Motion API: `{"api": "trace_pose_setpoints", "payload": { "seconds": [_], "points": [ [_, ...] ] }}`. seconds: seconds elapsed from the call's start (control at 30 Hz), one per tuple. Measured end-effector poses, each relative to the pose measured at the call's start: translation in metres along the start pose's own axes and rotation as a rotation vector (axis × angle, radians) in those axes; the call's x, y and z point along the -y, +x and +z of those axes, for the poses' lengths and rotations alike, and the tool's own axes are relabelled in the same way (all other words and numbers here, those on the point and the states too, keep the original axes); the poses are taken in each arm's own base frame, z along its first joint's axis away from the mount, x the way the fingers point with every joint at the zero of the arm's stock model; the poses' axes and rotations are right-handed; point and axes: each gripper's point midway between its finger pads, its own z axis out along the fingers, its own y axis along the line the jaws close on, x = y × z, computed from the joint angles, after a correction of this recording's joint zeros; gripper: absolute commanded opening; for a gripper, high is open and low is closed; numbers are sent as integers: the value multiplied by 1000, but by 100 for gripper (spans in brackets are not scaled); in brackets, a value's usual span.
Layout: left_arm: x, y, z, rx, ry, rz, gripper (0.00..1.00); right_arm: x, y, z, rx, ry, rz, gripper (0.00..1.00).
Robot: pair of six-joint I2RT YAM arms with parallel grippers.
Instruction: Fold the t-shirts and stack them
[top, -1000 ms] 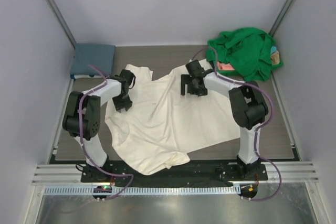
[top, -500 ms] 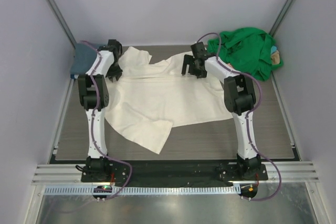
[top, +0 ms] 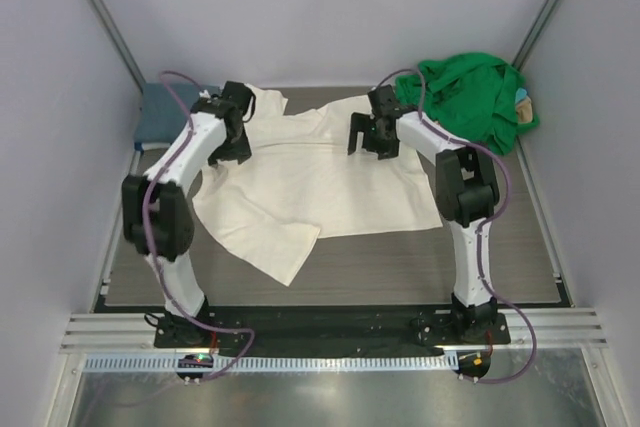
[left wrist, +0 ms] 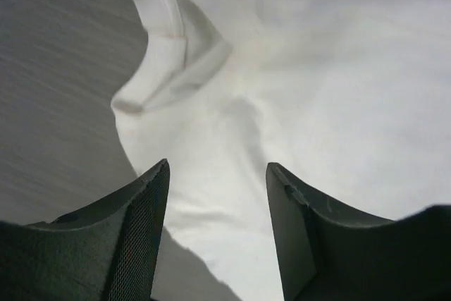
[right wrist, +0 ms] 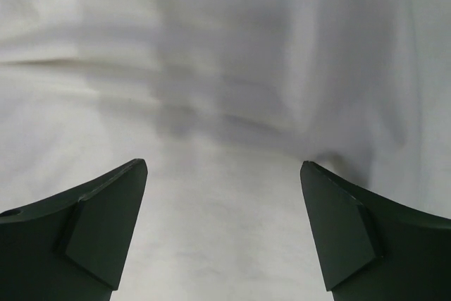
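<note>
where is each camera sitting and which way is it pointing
Top external: fixed above and behind the bases, looking down at the table; the left arm and right arm show whole, over the cream-white t-shirt, green t-shirt far right.
Left wrist: on the left arm, looking down past the open left gripper at a hemmed shirt edge and bare table.
Right wrist: on the right arm, looking down past the open right gripper at plain cream cloth.
Shared: both wrist views show that cream-white t-shirt.

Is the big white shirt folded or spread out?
Spread out, not folded: the cream-white t-shirt lies open and rumpled across the table.
</note>
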Motion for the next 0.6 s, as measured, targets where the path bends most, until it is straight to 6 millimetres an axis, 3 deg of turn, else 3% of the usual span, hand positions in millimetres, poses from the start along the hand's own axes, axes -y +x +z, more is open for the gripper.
{"api": "trace_pose_setpoints", "payload": {
  "seconds": [0.1, 0.2, 0.3, 0.37, 0.5, 0.57, 0.6],
  "points": [
    [-6, 23, -76, 132, 102, -3, 58, 9, 21, -30, -11, 20, 5, 98],
    [-28, 56, -115, 221, 188, -66, 57, 13, 34, -69, 38, 14, 21, 99],
    [-43, 109, -104, 167, 212, -92, 56, 24, 53, -101, 103, 16, 53, 100],
    [-41, 153, -87, 98, 242, -87, 55, 38, 78, -114, 116, 18, 93, 100],
    [-31, 233, -63, -37, 292, -37, 56, 82, 133, -112, 81, 39, 215, 98],
    [-26, 255, -61, -67, 318, -22, 58, 109, 162, -108, 44, 71, 295, 98],
    [-22, 262, -61, -75, 333, -21, 61, 112, 157, -111, 79, 47, 330, 98]
  ]
}}
